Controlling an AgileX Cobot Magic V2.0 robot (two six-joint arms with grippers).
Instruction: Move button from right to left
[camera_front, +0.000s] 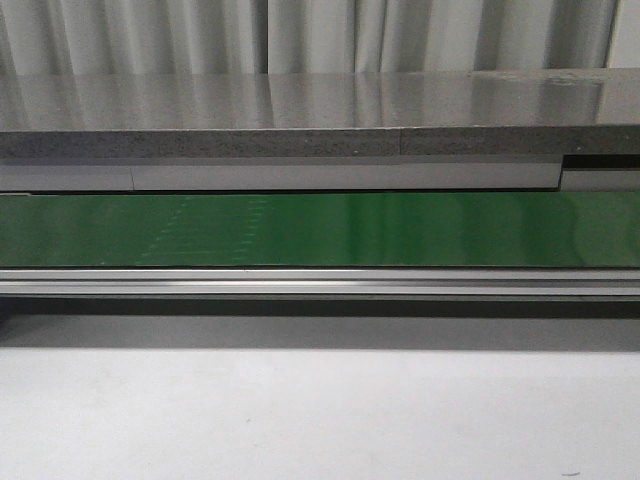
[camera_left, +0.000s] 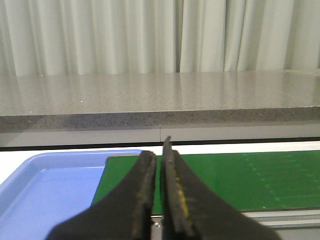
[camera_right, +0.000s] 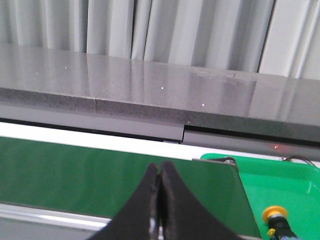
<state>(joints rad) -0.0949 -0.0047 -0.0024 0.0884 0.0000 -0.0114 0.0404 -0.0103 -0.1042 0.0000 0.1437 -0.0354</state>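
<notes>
The button (camera_right: 277, 220), with a round orange-yellow cap on a dark body, lies in a green tray (camera_right: 280, 187) and shows only in the right wrist view, at the lower edge. My right gripper (camera_right: 160, 172) is shut and empty, above the green belt (camera_right: 75, 175) and to the side of the button, apart from it. My left gripper (camera_left: 160, 155) is shut and empty, over the end of the green belt (camera_left: 240, 175) beside a blue tray (camera_left: 45, 185). Neither gripper shows in the front view.
The green conveyor belt (camera_front: 320, 228) runs across the front view, with a metal rail (camera_front: 320, 282) along its near side and a grey stone ledge (camera_front: 300, 115) behind it. White curtains hang at the back. A white tabletop (camera_front: 320, 415) lies in front.
</notes>
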